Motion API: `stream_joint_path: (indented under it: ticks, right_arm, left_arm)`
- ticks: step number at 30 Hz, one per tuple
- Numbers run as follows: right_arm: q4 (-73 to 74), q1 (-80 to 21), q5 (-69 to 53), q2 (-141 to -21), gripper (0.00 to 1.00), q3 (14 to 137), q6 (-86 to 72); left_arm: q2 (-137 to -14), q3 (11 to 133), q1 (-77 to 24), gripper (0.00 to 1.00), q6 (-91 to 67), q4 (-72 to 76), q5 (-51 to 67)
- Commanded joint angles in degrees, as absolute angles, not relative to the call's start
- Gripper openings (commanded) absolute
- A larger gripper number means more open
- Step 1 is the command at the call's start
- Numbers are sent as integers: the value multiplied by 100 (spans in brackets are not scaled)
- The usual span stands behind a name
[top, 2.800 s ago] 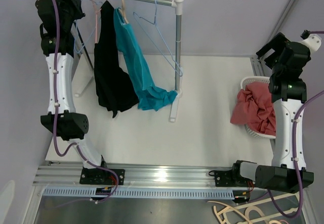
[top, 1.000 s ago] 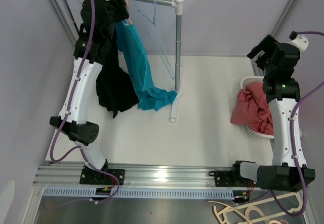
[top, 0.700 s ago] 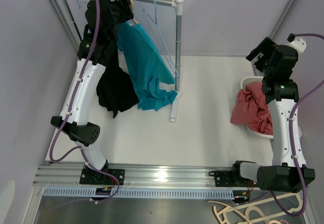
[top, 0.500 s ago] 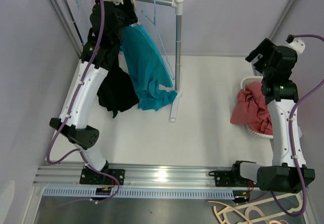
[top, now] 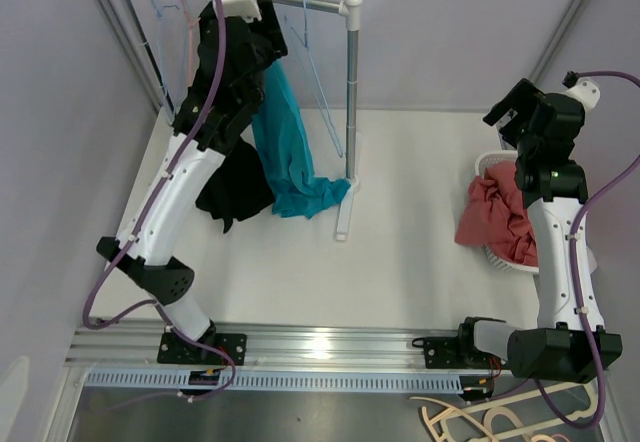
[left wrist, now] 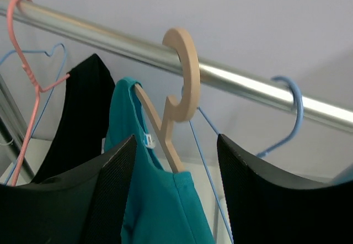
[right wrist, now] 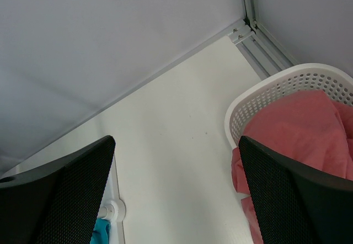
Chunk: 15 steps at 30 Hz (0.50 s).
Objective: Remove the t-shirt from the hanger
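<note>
While the left hand (left wrist: 176, 161) hangs released, fingers either side of the teal t-shirt (left wrist: 160, 216) w/o pinching it, shirt's on the wooden hanger (left wrist: 179, 84) hooked over the rail (left wrist: 242, 81). Best: close on shoulder fabric, not wood, then peel down & off the hanger's end. Right hand (right wrist: 175, 161) released, idle
</note>
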<state>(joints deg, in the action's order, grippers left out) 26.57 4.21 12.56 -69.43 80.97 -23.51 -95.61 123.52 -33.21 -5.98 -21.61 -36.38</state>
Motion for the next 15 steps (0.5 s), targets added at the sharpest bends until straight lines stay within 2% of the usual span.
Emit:
stream_joint_path:
  ticks: [1, 9, 11, 15]
  right_arm:
    - [2505, 387, 1204, -6768, 99, 8077, -2347]
    - [2487, 395, 1257, -6697, 99, 8025, -2303]
    - [2487, 396, 1257, -6697, 99, 8024, -2303]
    - [2461, 396, 1266, -6688, 99, 7989, -2294]
  left_arm:
    - [-9947, 13111, -3314, 66, -335, -2030, -3937]
    - [-10819, 14150, -3156, 68, 203, -1678, -3868]
    - [-10872, 14107, -3059, 67, 132, -1679, -3753]
    - [-10942, 14080, -2918, 56, 53, -1802, -3718]
